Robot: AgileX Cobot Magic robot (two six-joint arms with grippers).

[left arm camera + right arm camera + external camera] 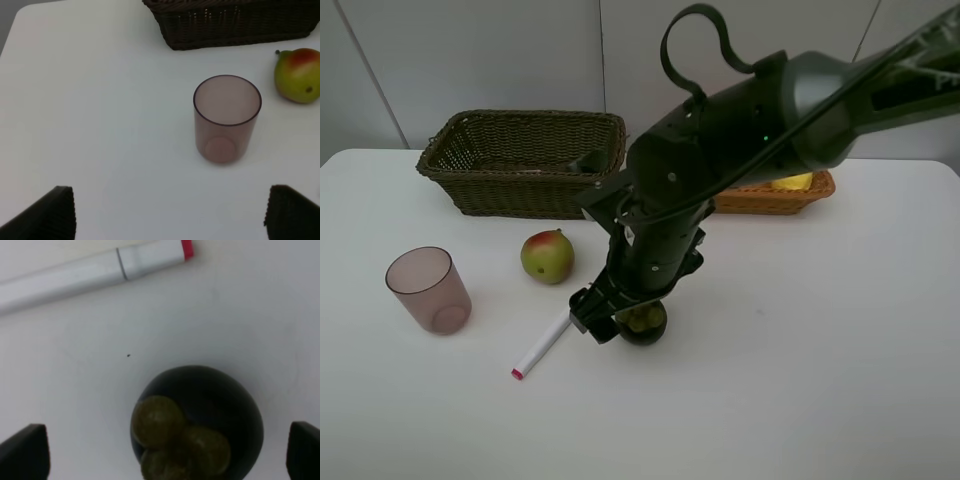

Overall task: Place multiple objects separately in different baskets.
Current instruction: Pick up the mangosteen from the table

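Jaws wide apart, the right gripper (164,455) straddles the dark round fruit (210,405), the white marker (90,272) lying just beside that fruit; the left gripper (168,215) also gapes.

A white bench (840,380) with rounded corners stands against a pale grey panelled wall (480,60), under soft, even light.

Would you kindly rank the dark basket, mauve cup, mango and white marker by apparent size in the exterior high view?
1. dark basket, clearly largest
2. mauve cup
3. mango and white marker: unsure, since the marker is longer but far thinner
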